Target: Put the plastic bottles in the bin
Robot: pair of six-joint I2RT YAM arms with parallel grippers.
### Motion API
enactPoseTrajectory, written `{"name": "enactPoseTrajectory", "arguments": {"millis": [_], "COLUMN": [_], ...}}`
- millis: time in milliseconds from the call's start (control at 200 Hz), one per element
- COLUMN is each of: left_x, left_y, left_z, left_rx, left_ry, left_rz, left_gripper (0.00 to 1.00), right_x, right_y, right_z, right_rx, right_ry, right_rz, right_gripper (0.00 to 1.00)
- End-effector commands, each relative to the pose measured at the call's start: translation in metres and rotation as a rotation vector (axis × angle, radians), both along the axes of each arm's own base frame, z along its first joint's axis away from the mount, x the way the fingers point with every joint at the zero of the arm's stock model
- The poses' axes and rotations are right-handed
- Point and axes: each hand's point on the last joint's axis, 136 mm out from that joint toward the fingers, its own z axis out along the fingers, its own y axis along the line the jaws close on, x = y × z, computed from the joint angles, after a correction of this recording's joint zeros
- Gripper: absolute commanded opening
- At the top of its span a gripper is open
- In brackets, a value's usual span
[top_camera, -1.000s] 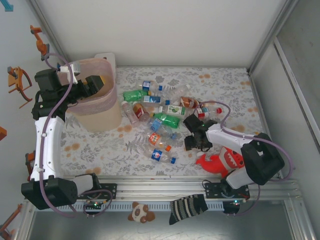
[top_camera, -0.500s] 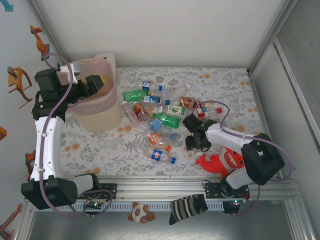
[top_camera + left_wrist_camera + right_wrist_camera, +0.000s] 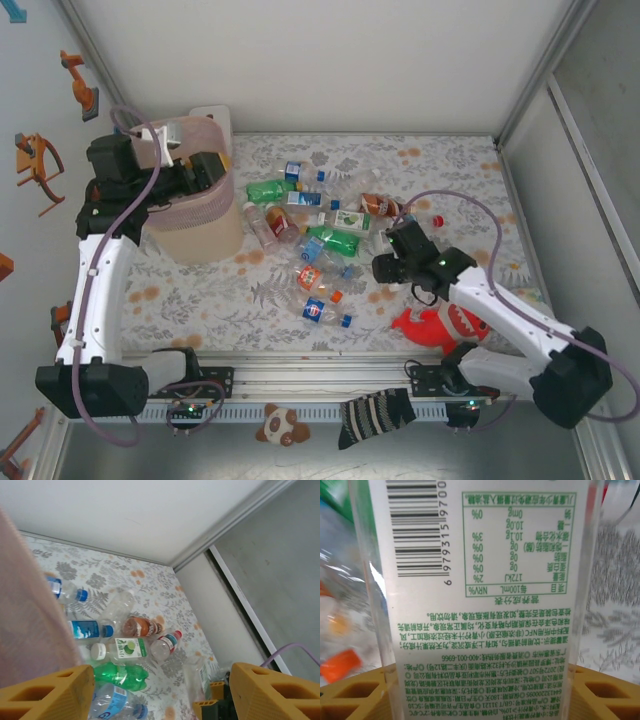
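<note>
Several plastic bottles (image 3: 320, 215) lie in a heap mid-table, clear and green, with blue, red and orange labels. My right gripper (image 3: 388, 266) is at the heap's right edge, shut on a clear bottle with a white label and green print (image 3: 485, 605). Its yellow fingers (image 3: 350, 695) flank the bottle. From the left wrist, that same bottle (image 3: 197, 677) stands upright in the right gripper. The pale-pink bin (image 3: 195, 235) stands at the left. My left gripper (image 3: 205, 170) hangs at its rim, open and with nothing in it (image 3: 160, 695). The bin's wall (image 3: 25, 620) is close beside it.
A red plush toy (image 3: 445, 325) lies near the right arm's base. A small white box (image 3: 212, 115) stands behind the bin. A striped sock (image 3: 375, 415) and a small plush (image 3: 280, 425) rest on the front rail. Walls close in the table's back and right.
My right gripper closed on the white-labelled bottle, and its arm swung so the elbow now sits far to the right. The left gripper shifted slightly right at the bin's rim.
</note>
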Motion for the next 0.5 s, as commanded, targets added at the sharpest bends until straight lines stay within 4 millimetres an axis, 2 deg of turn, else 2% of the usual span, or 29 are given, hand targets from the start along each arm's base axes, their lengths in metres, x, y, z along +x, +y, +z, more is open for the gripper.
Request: {"name": "enactPoseTrajectory", "arguments": {"millis": [0, 160, 270, 496], "left_x": [-0.014, -0.027, -0.037, -0.059], "left_y": [-0.015, -0.034, -0.054, -0.103], "left_z": [0.035, 0.045, 0.051, 0.062], "left_rx": [-0.035, -0.049, -0.057, -0.072], "left_ry": [-0.105, -0.137, -0.16, -0.185], "left_rz": [-0.071, -0.133, -0.193, -0.32], "left_gripper": [0.71, 0.71, 0.71, 0.72], "right_x": [0.012, 0.009, 0.003, -0.013], "right_y": [0.023, 0.034, 0.042, 0.066], "right_z": [0.058, 0.117, 0.148, 0.192], "right_rx": [0.13, 0.262, 0.327, 0.394], "right_ry": [-0.189, -0.377, -0.478, -0.632], "right_rz": [0.092, 0.174, 0.25, 0.456], "right_gripper": [0.62, 0.61, 0.59, 0.58]}}
